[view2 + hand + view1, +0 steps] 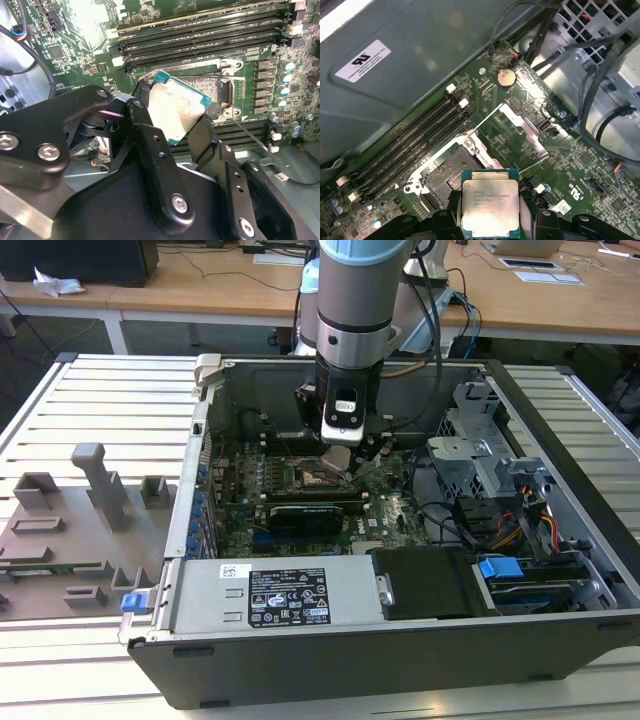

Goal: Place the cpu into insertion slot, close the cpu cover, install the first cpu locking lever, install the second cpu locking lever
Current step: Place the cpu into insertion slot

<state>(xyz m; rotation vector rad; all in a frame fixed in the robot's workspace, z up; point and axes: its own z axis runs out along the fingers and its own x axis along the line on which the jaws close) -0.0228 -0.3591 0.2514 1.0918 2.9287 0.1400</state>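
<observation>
CPU held in gripper above open socket, inside computer case.

The cpu (490,202), a flat square chip with no long axis, sits clamped edge to edge between the two black fingers (205,137) of the gripper (490,216), which are closed to the chip's width. Its metal top faces the first wrist view, it is tilted in the second wrist view, and a green border shows along its edges. It hangs just above the insertion slot (451,172), not seated. Beyond the fingertips the pin field lies uncovered, and the cpu cover (520,125) is swung clear past the slot. Memory slots (410,147) run close along one side of the slot. The chip's rear edge is cut off, and the chip and fingers hide the slot's near corner.
</observation>
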